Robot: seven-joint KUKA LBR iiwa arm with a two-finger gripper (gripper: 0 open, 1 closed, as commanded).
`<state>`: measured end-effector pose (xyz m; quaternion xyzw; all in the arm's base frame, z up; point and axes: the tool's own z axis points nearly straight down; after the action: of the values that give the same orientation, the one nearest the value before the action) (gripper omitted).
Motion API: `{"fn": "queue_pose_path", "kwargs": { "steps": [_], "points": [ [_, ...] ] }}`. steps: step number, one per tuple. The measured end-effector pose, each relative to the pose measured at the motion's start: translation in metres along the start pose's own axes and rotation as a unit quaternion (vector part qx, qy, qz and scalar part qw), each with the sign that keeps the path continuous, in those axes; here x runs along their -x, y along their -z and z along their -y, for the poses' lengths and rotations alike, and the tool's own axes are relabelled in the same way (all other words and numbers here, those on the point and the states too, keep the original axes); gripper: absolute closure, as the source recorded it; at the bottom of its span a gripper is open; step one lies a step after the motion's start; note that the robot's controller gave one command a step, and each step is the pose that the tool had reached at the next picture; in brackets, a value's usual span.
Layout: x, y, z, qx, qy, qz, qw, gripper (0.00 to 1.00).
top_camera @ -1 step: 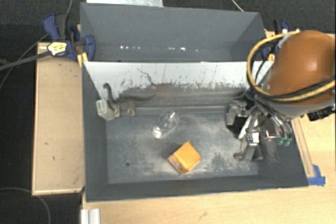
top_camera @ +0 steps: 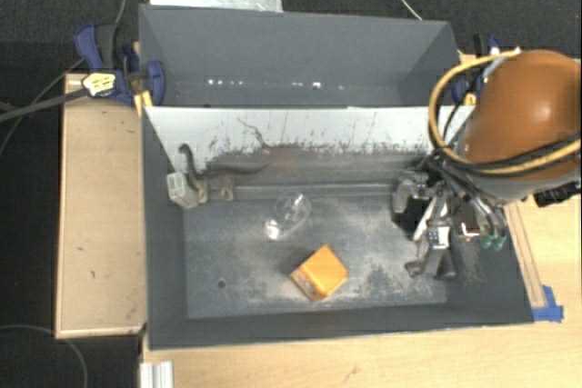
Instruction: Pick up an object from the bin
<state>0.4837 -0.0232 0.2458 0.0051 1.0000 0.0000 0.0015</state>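
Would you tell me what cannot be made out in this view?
- Camera view: the bin floor beneath the gripper, hidden by the arm itself.
- Camera view: the clear thing mid-bin, too faint to tell its kind.
- Camera view: the grey hooked thing at far left, too small to name.

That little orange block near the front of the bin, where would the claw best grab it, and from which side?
Probably across two opposite flat sides of the orange block, coming straight down from above. It lies alone on the bin floor with space all round, but turned at a slant, so the gripper would need turning to match.
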Motion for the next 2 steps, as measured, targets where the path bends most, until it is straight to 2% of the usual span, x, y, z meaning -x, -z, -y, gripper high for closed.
{"fn": "queue_pose_path", "kwargs": {
  "steps": [1, 2],
  "points": [
    [0.025, -0.085, -0.045, 0.001, 0.074, -0.0009, 0.9973, 0.00],
    [0.003, -0.105, -0.046, 0.000, 0.052, -0.0003, 0.9987, 0.00]
  ]
}}
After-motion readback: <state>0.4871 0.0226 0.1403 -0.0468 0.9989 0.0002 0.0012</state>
